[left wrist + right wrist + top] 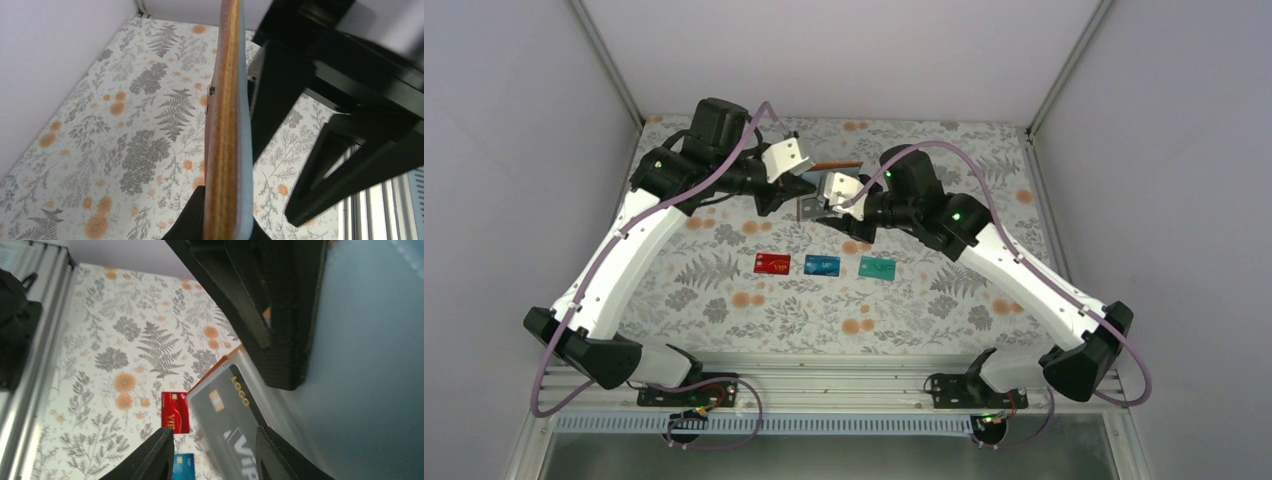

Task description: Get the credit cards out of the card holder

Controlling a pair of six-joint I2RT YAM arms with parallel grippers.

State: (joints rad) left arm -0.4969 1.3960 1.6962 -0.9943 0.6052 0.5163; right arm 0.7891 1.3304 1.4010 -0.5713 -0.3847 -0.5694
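**Three cards out, black card up for pulling**

Grips the card holder [222, 150] in the left jaws, pinched narrow on its lower edge, lifted clear of the desk [724, 300] and turned edge-up. Sets the right jaws partly open just beside the holder's pale inner face, with one finger [155, 455] on each side of a black card [235, 425] that sits under a clear pocket. Cannot tell whether either finger touches that card; looks like nothing is held there.

Counts three cards as done: red card [772, 263], blue card [822, 265] and teal card [877, 267], flat in a row on the desk, below both jaws and well apart from them, toward the arm bases.

Leaves at least the black card to draw out. Cannot tell whether further cards hide in the other pockets. Judges the task past halfway.
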